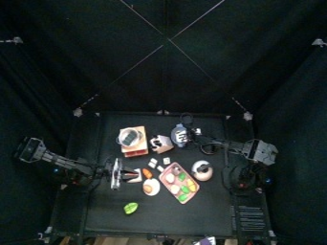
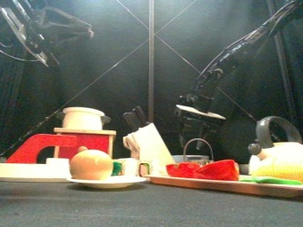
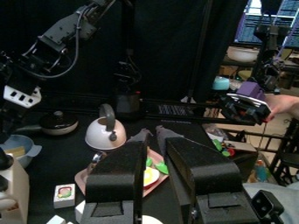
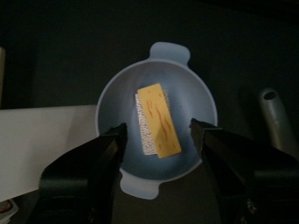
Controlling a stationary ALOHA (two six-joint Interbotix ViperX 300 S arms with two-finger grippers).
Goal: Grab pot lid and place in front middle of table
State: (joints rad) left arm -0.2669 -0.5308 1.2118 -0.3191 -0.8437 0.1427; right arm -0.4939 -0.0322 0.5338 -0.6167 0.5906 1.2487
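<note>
In the right wrist view a pale blue pot (image 4: 163, 118) with two small handles holds a yellow and white sponge (image 4: 155, 121). My right gripper (image 4: 160, 144) hangs straight above it, its jaws open to either side of the pot and holding nothing. In the left wrist view a dark round lid with a knob (image 3: 52, 124) lies behind the blue pot (image 3: 14, 145), under the right arm. My left gripper (image 3: 158, 162) is raised high at the table's (image 1: 96, 215) left and holds nothing, a narrow gap between its jaws.
A red toy stove (image 2: 53, 144) carries a cream pot (image 2: 83, 117). Near it are a knife block (image 2: 151, 142), a kettle (image 2: 282, 158), a tray of toy vegetables (image 2: 207, 173) and a plate with an apple (image 2: 92, 165). A person's hand (image 3: 284, 103) shows beyond the curtains.
</note>
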